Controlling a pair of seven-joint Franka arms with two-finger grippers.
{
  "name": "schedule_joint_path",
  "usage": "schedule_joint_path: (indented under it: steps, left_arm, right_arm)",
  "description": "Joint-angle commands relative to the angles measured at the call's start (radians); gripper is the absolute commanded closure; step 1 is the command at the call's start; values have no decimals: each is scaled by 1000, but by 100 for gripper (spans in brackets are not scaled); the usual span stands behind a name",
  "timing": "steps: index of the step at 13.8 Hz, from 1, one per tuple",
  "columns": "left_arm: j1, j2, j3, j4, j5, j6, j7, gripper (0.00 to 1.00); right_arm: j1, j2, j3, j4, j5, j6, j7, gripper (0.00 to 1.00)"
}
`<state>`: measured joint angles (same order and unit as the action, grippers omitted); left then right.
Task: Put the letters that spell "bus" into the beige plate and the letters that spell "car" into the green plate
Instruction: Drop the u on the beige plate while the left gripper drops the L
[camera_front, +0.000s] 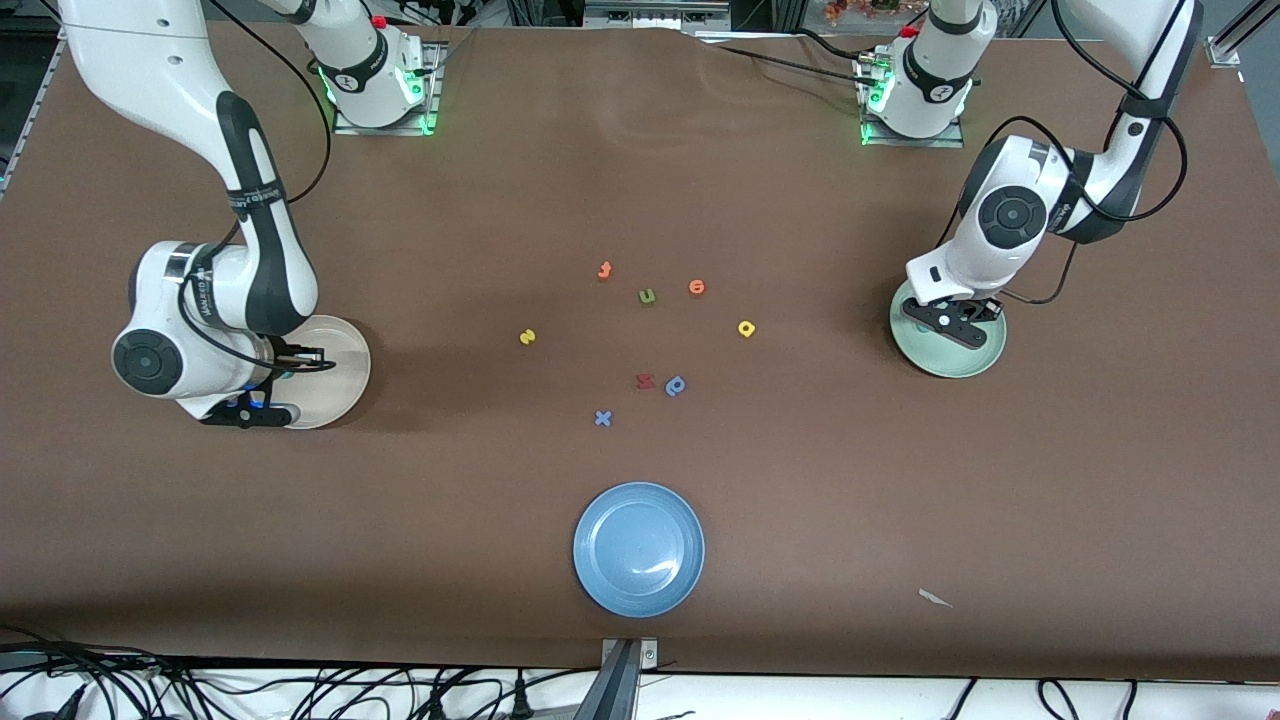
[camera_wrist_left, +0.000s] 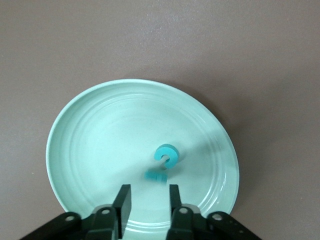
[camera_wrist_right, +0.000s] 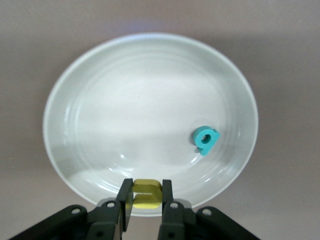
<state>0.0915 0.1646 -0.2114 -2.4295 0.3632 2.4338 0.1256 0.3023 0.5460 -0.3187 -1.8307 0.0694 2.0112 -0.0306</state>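
Note:
The pale green plate (camera_front: 962, 362) (camera_wrist_left: 100, 140) lies at the left arm's end of the table. In it are a teal "c" (camera_wrist_left: 166, 154) and a blurred teal "r" (camera_wrist_left: 156, 176). My left gripper (camera_front: 955, 325) (camera_wrist_left: 148, 200) hangs over this plate, open, with nothing between its fingers. At the right arm's end, the beige plate (camera_front: 345, 360) (camera_wrist_right: 125, 100) holds a teal "b" (camera_wrist_right: 206, 139). Over its rim my right gripper (camera_front: 262, 408) (camera_wrist_right: 146, 196) is shut on a yellow "u" (camera_wrist_right: 147, 192). A yellow "s" (camera_front: 527, 337) and a yellow "a" (camera_front: 746, 328) lie mid-table.
Mid-table also lie an orange "t" (camera_front: 604, 270), an olive "u" (camera_front: 647, 296), an orange "e" (camera_front: 697, 288), a red letter (camera_front: 645, 381), a blue "p" (camera_front: 676, 386) and a blue "x" (camera_front: 602, 418). A blue plate (camera_front: 638, 548) sits nearest the front camera.

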Motion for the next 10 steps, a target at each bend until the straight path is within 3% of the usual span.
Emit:
schedule_joint_path:
  steps: [1, 2, 4, 6, 7, 10]
  left_arm:
    - [4, -19, -3, -6, 8, 4, 16, 31]
    - [1, -20, -5, -3, -1, 4, 11, 29]
    - [-13, -17, -20, 9, -118, 4, 3, 26]
    - [-27, -2, -115, 41, -408, 5, -7, 26]
    - [-32, 22, -135, 56, -491, 5, -15, 26]
    - [-77, 88, -147, 79, -521, 83, -23, 27]
  right_arm:
    - [8, -3, 0, -30, 6, 23, -15, 41]
    - [8, -3, 0, -24, 6, 21, -15, 3]
    - [15, -12, 4, 11, 6, 6, -6, 0]
    - [47, -23, 16, 129, 7, -110, 47, 0]
    - [76, -18, 21, 193, 9, -191, 122, 0]
    - [162, -20, 67, 228, 12, -219, 324, 1]
